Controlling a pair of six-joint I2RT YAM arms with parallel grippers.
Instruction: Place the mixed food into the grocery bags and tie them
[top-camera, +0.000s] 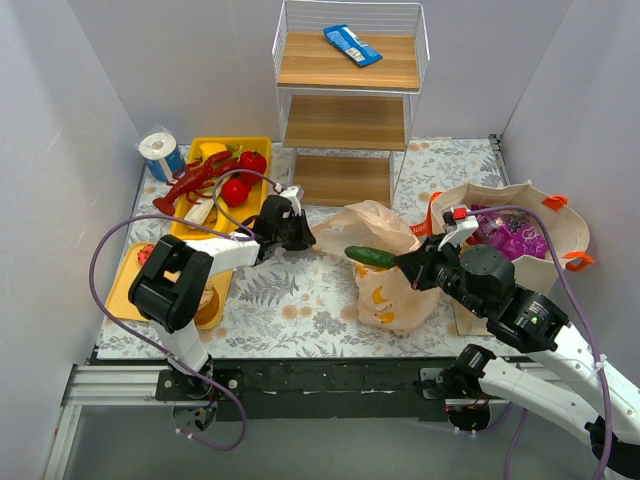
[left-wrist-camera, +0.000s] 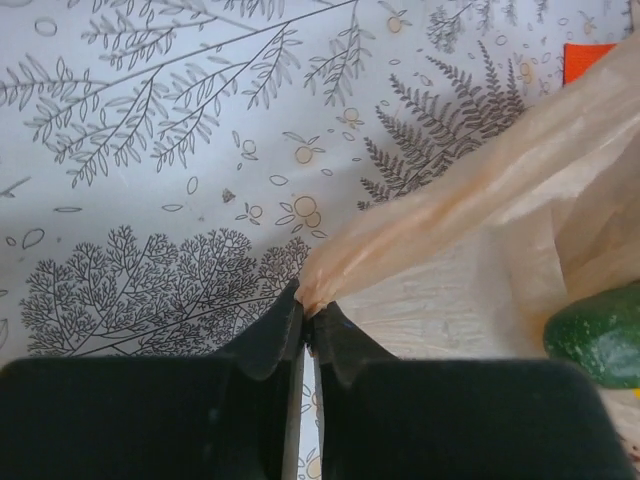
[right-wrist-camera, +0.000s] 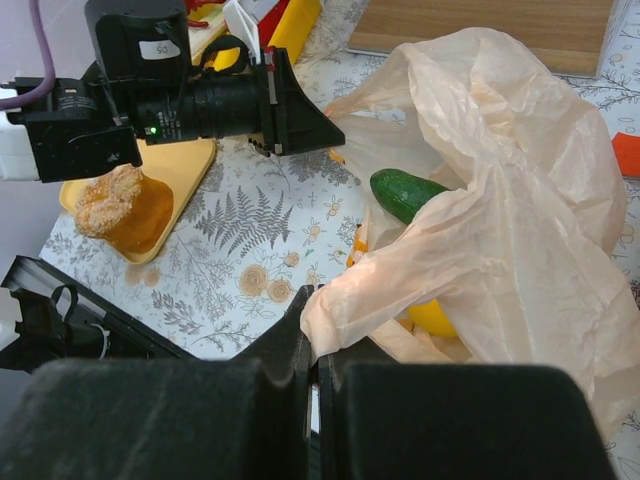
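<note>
The thin peach plastic grocery bag (top-camera: 392, 288) lies mid-table with a dark green cucumber (top-camera: 370, 257) poking out of its mouth and something yellow (right-wrist-camera: 435, 318) inside. My left gripper (top-camera: 306, 238) is shut on the bag's left edge, and the film is pinched between its fingertips in the left wrist view (left-wrist-camera: 310, 315). My right gripper (top-camera: 406, 266) is shut on a bunched strip of the same bag (right-wrist-camera: 318, 322) on its near right side. The beige tote (top-camera: 545, 222) with orange handles stands at the right, a purple packet (top-camera: 515, 240) inside it.
A wire shelf rack (top-camera: 350, 100) stands at the back with a blue packet (top-camera: 352, 45) on top. A yellow tray (top-camera: 255, 142) of red toy food and a paper roll (top-camera: 160, 152) are at back left. A second yellow tray (top-camera: 118, 290) holds bread (right-wrist-camera: 125, 205).
</note>
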